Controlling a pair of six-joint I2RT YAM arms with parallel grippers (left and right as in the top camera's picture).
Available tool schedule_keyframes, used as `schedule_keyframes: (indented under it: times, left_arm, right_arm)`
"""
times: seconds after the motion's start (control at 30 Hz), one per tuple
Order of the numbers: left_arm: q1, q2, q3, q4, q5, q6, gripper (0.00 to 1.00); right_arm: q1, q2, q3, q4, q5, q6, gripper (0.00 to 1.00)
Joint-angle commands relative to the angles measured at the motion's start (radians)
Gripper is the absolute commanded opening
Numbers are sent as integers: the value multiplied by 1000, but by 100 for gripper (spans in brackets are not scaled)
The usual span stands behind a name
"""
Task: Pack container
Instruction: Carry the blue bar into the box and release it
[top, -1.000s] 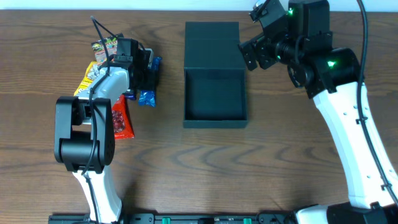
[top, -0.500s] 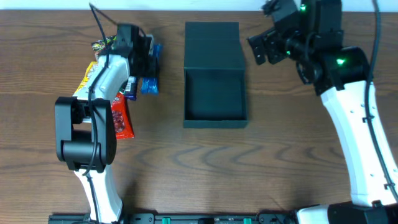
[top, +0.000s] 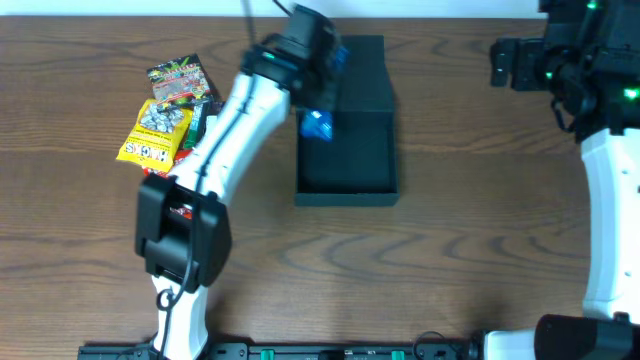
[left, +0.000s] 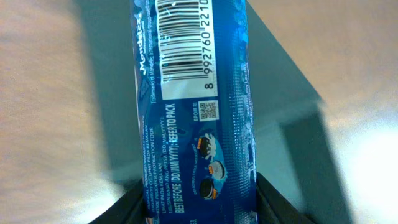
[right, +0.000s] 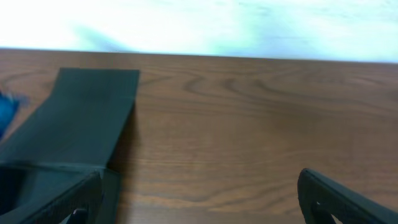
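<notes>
The dark teal-black box (top: 378, 185) stands open at the table's middle, its flap lid (top: 358, 75) lying flat behind it. My left gripper (top: 318, 100) is shut on a blue Oreo snack packet (top: 318, 125) and holds it over the box's back left part. In the left wrist view the packet (left: 196, 106) hangs between my fingers (left: 196, 211) above the dark box (left: 292, 149). My right gripper (top: 510, 62) is open and empty, off to the right of the lid. The right wrist view shows its fingers (right: 199, 199) spread over bare wood, with the lid (right: 81, 112) at left.
Several colourful snack packets lie at the left: a yellow one (top: 155, 135), a dark patterned one (top: 175, 78) and a red one (top: 178, 210) partly under my left arm. The table's back edge runs close behind the lid.
My left gripper has lifted the blue packet from the pile at left and carried it right, over the box. My right gripper has drawn back to the right, away from the lid.
</notes>
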Motion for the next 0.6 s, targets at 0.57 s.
schedule_keyframes:
  times: [0.57]
  left_arm:
    - [-216, 8, -63, -63, -43, -382, 6]
  right_arm:
    - [-82, -5, 0, 48, 3, 18, 99]
